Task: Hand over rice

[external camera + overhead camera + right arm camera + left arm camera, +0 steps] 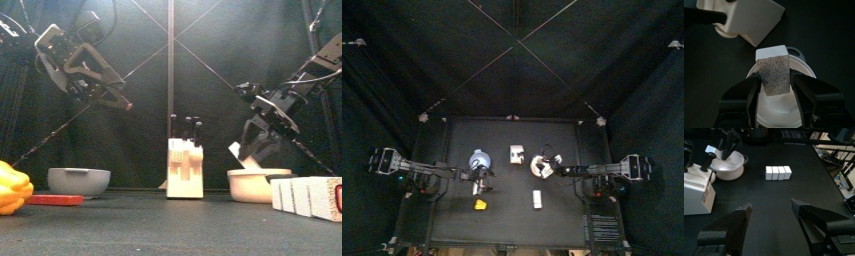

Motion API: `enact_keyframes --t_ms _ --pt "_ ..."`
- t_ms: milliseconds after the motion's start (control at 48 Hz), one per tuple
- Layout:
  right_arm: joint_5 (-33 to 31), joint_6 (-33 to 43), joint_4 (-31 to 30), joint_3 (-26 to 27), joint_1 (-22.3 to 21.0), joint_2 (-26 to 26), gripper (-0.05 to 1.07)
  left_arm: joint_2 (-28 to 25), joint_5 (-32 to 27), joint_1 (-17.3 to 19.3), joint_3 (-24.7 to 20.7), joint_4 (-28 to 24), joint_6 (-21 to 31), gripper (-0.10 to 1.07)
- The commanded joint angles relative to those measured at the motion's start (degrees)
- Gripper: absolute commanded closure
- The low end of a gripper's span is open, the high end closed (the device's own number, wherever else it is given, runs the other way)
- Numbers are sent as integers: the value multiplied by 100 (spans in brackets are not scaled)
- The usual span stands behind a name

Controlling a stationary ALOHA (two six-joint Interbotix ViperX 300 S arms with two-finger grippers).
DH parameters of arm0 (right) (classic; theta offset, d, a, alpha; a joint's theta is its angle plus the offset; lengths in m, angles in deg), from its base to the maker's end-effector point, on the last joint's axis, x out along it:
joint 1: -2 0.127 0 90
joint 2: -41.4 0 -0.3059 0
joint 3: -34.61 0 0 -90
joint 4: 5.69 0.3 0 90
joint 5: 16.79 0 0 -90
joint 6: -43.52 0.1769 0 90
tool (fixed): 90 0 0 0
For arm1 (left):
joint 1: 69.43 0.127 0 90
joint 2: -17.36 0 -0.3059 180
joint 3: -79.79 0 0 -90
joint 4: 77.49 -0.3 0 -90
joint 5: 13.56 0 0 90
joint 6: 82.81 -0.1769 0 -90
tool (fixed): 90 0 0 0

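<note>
White and oblong, with a speckled grey face, the rice packet (773, 70) sits clamped between the two black jaws of the right gripper (774, 95), directly above a white round bowl (784, 107) near the table's right edge. So the pick-up looks done, or nearly so: from the front the packet (241, 152) shows as a pale sliver in the right gripper (250, 150), just over the bowl (257, 185), and I cannot tell whether it has fully cleared the rim. The passing itself is left to do.

The left gripper (771, 220) hangs high over the table's left half, its jaws spread wide with nothing between them, apparently ready to receive.

Between the arms, at the table's middle towards its back edge, stands a white knife block with black handles (185, 165); any meeting point probably has to lie above or in front of it. Bare black tabletop (811, 183) lies in front of the left gripper. A row of small white boxes (778, 173) sits nearer the front edge, low enough to pass over.
</note>
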Motion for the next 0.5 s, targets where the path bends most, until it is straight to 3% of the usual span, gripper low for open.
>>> enact_keyframes --t_ms 0,333,479 --pt "-9 9 -53 62 176 246 44 35 114 35 -105 9 -9 1" --pt "-18 53 -721 422 914 1002 44 -35 1037 26 -105 0 -9 0" --pt "-18 97 -1090 782 1134 1063 44 -202 1389 -18 -229 9 0 0"
